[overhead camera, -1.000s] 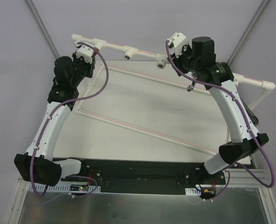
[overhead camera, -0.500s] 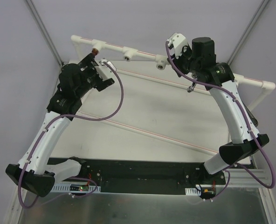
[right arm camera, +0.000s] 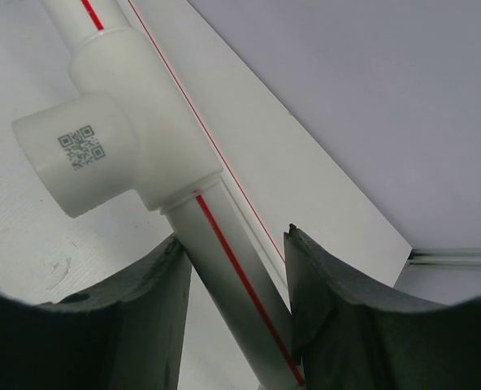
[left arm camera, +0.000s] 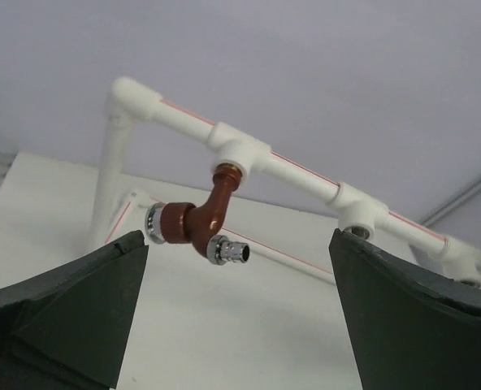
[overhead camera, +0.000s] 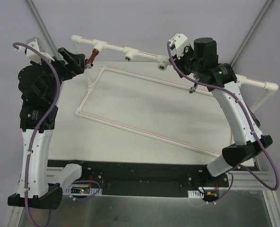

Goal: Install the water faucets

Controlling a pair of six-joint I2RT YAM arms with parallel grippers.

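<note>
I see the reddish-brown faucet [left arm camera: 208, 219] seated in the leftmost tee [left arm camera: 240, 150] of the white pipe rail [overhead camera: 144, 53]. Its brass threaded end goes up into the socket. The elbow-shaped body hangs below the rail, with a chrome collar at one end and a small chrome spout at the other. My left end effector [left arm camera: 236, 236] is released just short of that tee, fingers spread wide and touching nothing. My right end effector [right arm camera: 234, 240] is clenched on the rail itself, just beside the tee with a QR sticker [right arm camera: 119, 122]. The rail stands above the far side of the counter [overhead camera: 154, 113].
</note>
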